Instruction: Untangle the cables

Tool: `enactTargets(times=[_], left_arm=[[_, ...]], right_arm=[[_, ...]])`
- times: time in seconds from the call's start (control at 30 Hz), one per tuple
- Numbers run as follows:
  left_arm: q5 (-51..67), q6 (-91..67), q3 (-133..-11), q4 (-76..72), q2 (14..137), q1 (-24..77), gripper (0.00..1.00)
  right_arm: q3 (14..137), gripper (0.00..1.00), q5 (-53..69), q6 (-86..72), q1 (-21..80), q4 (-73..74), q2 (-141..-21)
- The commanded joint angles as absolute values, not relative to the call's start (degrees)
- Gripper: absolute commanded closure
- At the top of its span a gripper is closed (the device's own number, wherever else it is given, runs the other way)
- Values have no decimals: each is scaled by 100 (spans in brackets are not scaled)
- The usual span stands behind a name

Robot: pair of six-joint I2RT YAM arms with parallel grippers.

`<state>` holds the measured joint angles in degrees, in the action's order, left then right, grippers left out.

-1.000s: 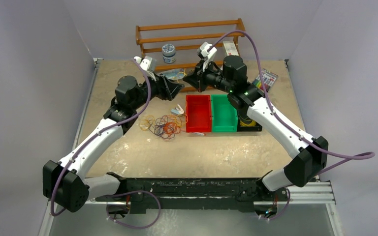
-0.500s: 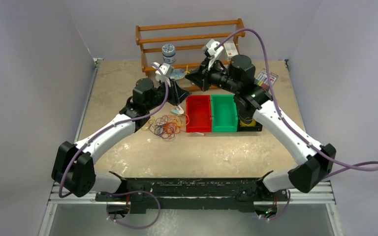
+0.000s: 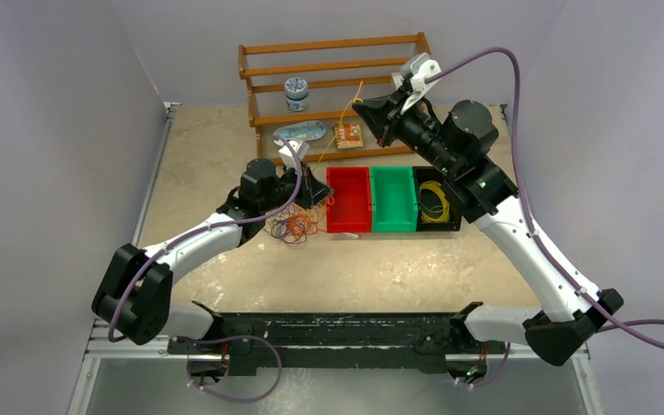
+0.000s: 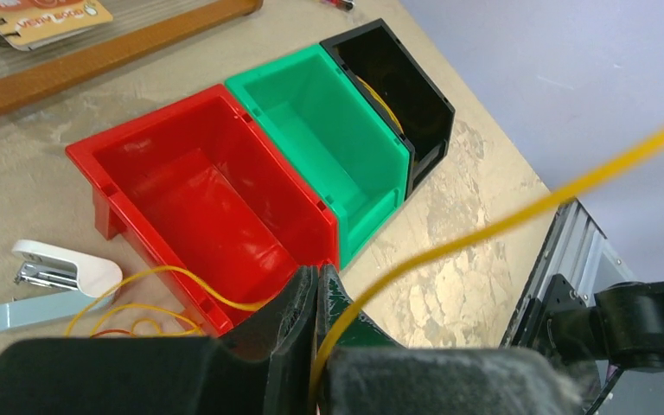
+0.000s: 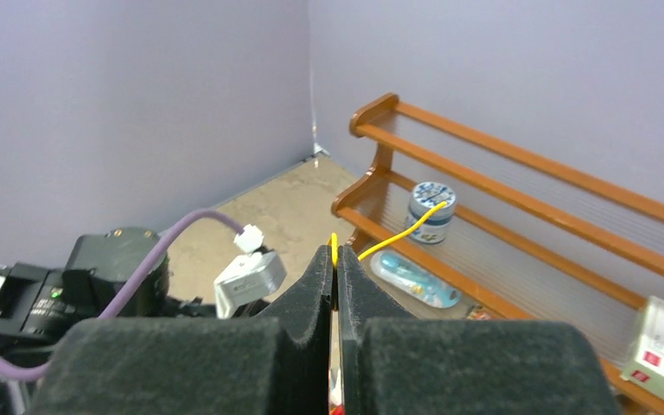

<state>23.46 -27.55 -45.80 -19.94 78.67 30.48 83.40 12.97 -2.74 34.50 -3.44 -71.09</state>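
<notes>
Partly done by my judgement: a yellow coil (image 3: 435,201) lies in the black bin (image 4: 430,145), one yellow cable (image 4: 484,233) is strung between the left gripper (image 4: 318,278) and raised right gripper (image 5: 335,259), both clamped on it, and the tangle (image 3: 292,226) beside the red bin (image 3: 348,226) is unsorted.

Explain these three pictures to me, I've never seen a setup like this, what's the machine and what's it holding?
These are two robot arms bolted at the near edge of a table. One picture looks down from above; the other two come from a camera on each wrist. The left gripper and the right gripper are both shut on a yellow cable stretched between them. On the table lie a tangle of cables, a stapler, a red bin, a green bin and a black bin; a wooden rack stands behind.
</notes>
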Motion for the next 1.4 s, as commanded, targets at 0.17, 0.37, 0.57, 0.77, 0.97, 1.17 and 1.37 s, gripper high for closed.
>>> enactTargets(times=[0.17, 0.37, 0.57, 0.77, 0.97, 1.17, 1.37], left_arm=[[2415, -2830, -4404, -2359, 7778, 3103, 100], [2395, -2795, -4410, -2302, 7778, 3119, 100], [2385, -2778, -4379, -2294, 7744, 3129, 100], [2355, -2768, -4350, -2294, 7743, 3138, 100], [2292, -2759, -4323, -2277, 7769, 3140, 100], [2138, -2738, -4606, -2004, 7702, 3138, 100], [1941, -2575, -5110, -1579, 7589, 3138, 100]], right_arm=[[8873, 100, 377, 122, 3456, -944, -6690], [8833, 100, -328, 279, 3457, -1213, -6309], [8755, 100, -1278, 496, 3455, -1337, -5971], [8611, 100, -1750, 596, 3457, -1442, -5712], [8433, 100, -2318, 789, 3459, -1714, -5342], [8200, 100, -2683, 1008, 3455, -2033, -4897], [7975, 100, -3005, 1158, 3461, -2116, -4484]])
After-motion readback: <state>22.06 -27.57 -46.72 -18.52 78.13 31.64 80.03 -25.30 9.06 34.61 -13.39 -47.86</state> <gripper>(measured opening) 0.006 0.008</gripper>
